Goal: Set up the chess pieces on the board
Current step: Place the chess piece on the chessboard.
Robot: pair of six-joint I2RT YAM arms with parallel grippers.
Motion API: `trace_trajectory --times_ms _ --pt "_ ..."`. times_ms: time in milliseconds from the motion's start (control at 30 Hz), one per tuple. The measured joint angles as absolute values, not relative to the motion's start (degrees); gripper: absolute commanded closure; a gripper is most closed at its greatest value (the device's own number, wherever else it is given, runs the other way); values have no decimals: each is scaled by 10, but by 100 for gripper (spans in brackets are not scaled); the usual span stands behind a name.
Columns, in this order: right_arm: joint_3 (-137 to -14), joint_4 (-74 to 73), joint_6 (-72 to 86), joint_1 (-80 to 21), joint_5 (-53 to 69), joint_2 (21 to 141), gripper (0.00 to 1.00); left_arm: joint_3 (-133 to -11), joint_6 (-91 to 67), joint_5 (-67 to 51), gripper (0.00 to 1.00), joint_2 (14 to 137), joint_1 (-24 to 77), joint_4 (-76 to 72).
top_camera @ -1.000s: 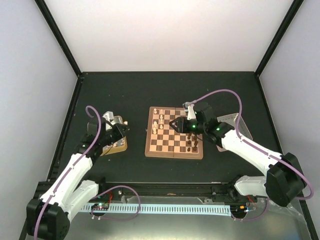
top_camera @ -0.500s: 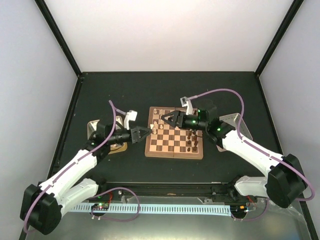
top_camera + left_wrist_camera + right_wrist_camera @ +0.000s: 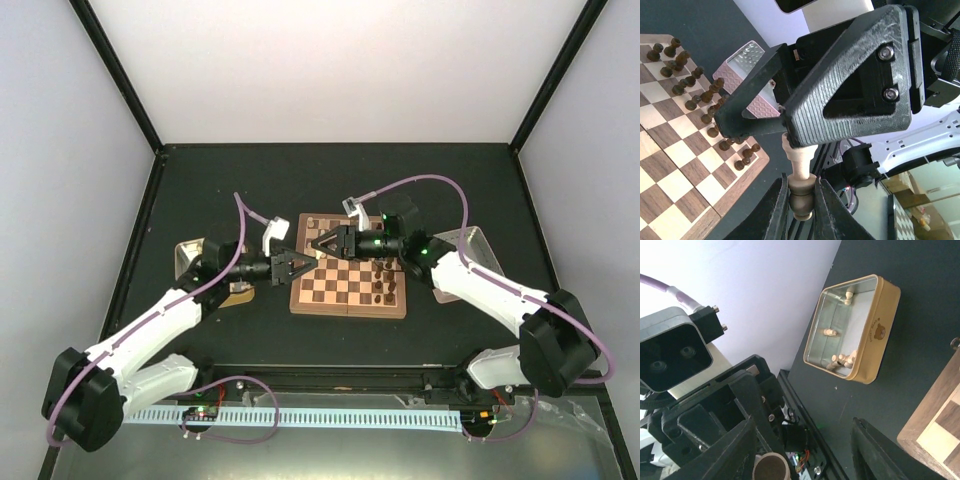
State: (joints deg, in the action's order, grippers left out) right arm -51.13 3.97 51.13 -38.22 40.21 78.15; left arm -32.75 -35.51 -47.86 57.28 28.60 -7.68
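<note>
Cream piece (image 3: 797, 165) pinched in left jaws, which are closed on the bulb at its near end. It is held in the air, not on the board (image 3: 348, 310), above that board's left edge.

Long axis runs straight out from left jaws toward right jaws. Right wrist view sees it almost end-on: a round brown end sits low between the right fingers (image 3: 735, 450).

Right jaws are open, fingers spread either side of the piece's free end. In left wrist view one finger looks to touch it and the other stands apart. No grip there yet, as far as I can tell.

Judgement: a handover, left to right. It turns on right jaws closing across the axis on the free half, clear of the left fingertips (image 3: 780, 210). Little stem shows between the two.

Further out, dark men (image 3: 700, 95) are bunched along the board's right edge. More pale men (image 3: 842, 360) lie in the tin (image 3: 875, 335) on the worktop (image 3: 250, 190), left of the board.
</note>
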Motion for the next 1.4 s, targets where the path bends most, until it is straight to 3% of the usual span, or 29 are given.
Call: trace_trajectory --times_ms 433,533,700,800,1133,1400 --pt "-488 92 545 -389 426 773 83 -329 -356 -481 91 583 289 -83" --pt "-466 131 577 -389 425 764 83 -330 -361 -481 84 583 290 -86" --pt "-413 223 676 -390 399 741 84 -330 -380 -478 56 583 292 -110" --pt "-394 261 737 -391 368 728 84 -329 -401 -466 46 583 292 -142" --pt "-379 306 886 -392 255 708 84 -280 -449 -371 32 561 305 -240" --pt "-379 267 956 -391 188 689 84 -253 -452 -286 31 525 316 -257"
